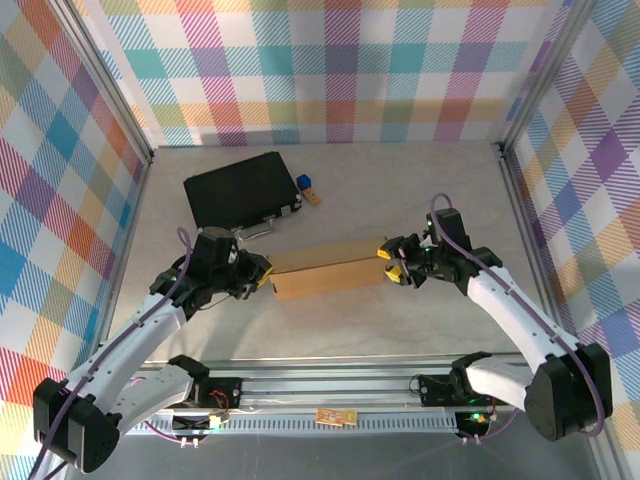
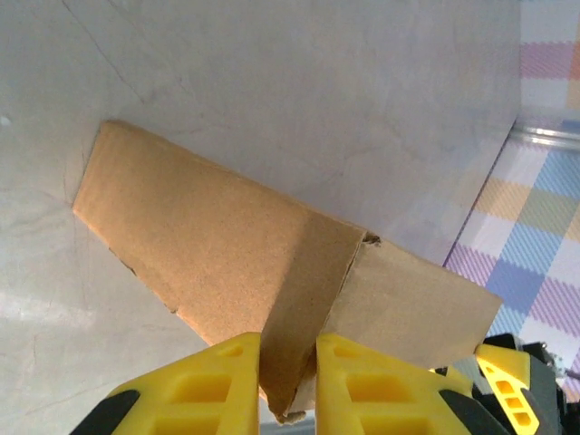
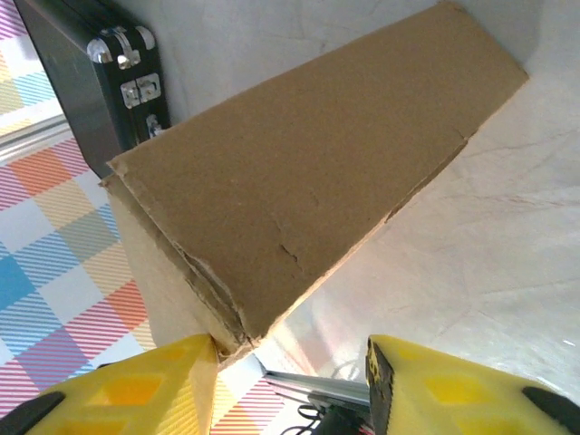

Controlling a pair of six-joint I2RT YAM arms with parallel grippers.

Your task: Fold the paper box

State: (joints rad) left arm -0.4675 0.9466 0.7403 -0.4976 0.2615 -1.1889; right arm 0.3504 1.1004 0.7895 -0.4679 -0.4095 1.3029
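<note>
Pinches the seemingly light, stiff paper box (image 1: 325,272) by its end flap in left jaws, right jaws apart opposite.

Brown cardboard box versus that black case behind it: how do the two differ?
The plain brown cardboard box is bare paperboard; the black rectangular case is dark with metal latches and a handle. The box lies mid-table between both arms, its left end pinched by the left arm's yellow fingers; the case sits farther back, untouched. Both are rectangular and rest on the grey table.
</note>
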